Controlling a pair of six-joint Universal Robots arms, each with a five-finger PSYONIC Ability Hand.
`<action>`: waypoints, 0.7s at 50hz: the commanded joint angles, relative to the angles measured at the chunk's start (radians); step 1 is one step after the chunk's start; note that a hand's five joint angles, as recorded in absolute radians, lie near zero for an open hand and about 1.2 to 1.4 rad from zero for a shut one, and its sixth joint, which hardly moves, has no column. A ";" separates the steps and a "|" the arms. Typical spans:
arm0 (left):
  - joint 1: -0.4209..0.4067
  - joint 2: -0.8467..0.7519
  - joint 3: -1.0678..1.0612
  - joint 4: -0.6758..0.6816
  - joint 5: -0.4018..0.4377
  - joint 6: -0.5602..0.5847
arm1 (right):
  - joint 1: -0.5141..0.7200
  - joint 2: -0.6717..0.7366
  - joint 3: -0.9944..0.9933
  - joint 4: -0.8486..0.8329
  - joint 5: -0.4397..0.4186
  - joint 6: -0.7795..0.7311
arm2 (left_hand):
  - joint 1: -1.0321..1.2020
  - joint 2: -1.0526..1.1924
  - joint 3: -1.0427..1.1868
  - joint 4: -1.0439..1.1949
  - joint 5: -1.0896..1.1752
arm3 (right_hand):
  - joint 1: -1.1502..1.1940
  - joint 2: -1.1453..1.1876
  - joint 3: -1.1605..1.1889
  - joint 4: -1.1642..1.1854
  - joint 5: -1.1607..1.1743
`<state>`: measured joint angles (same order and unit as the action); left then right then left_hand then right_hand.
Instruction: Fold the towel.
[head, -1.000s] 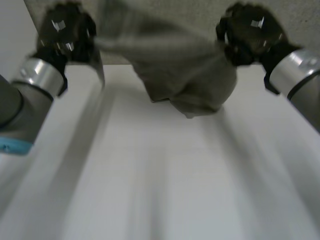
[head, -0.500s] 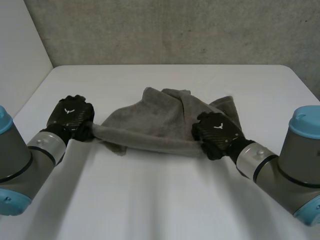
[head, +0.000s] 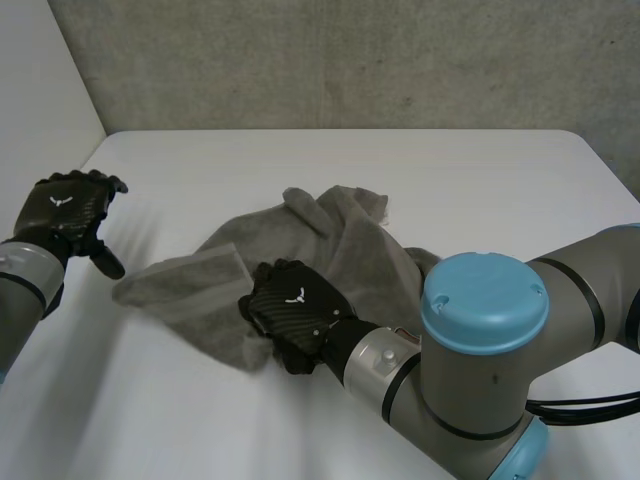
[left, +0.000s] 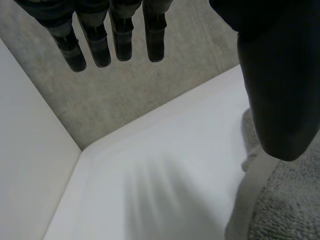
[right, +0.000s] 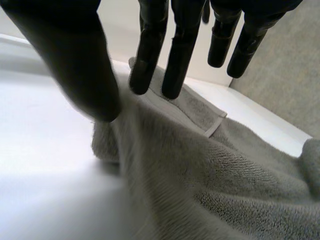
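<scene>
Now that the left hand (head: 62, 212) has let go, we're looking at a pretty different setup from half a second back, when both hands had the towel (head: 335, 245) strung out between them by its near edge. The left hand is off to the towel's left, well apart from it. Its fingers (left: 115, 40) are straight and hold nothing, and in its wrist view we just catch the towel's hem beside the thumb (left: 275, 90).

The right hand (head: 295, 322) has swung across and now sits on the towel's near edge, around the middle of it. In its own wrist view the fingers are straight and spread away from the thumb. Their tips touch the cloth and a ridge of it rises in between. We read that hand as released rather than clamped on, though honestly it's a close call.

The towel itself has dropped into a rumpled heap around the middle of the table (head: 500, 170). One flat hemmed flap (head: 185, 285) sticks out toward the left hand, and the rest is bunched up beyond the right hand.

What that means for us: the stretch is gone, and this isn't a fold yet. Our guess is the towel needs spreading flat, or re-grabbing at two corners, before any proper fold happens. We'd call the task barely started.
</scene>
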<state>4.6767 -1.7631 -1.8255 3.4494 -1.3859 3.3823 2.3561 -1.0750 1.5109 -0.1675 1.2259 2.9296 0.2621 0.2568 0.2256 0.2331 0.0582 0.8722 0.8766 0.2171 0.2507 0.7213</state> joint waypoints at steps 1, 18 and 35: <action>-0.006 0.057 -0.018 -0.001 0.008 -0.004 | -0.087 -0.034 0.012 0.086 0.001 -0.007 | -0.069 -0.064 -0.051 -0.059 -0.040 | -0.698 -0.702 -0.043 -0.076 -0.721; -0.116 0.036 0.052 -0.064 0.096 0.002 | -0.423 -0.183 0.170 0.141 -0.017 -0.208 | -0.040 -0.034 -0.051 -0.059 -0.010 | -0.698 -0.702 -0.043 -0.076 -0.721; -0.236 -0.349 0.377 -0.205 0.211 0.308 | -0.429 -0.138 0.198 0.128 -0.016 -0.356 | -0.040 -0.035 -0.051 -0.059 -0.010 | -0.698 -0.702 -0.043 -0.076 -0.721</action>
<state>4.4702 -1.9748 -1.5794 3.3163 -1.1898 3.5303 1.9208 -1.2181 1.7035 -0.0401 1.2099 2.5657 0.2605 0.2568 0.2256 0.2332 0.0584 0.2495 0.2477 0.2171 0.2507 0.0607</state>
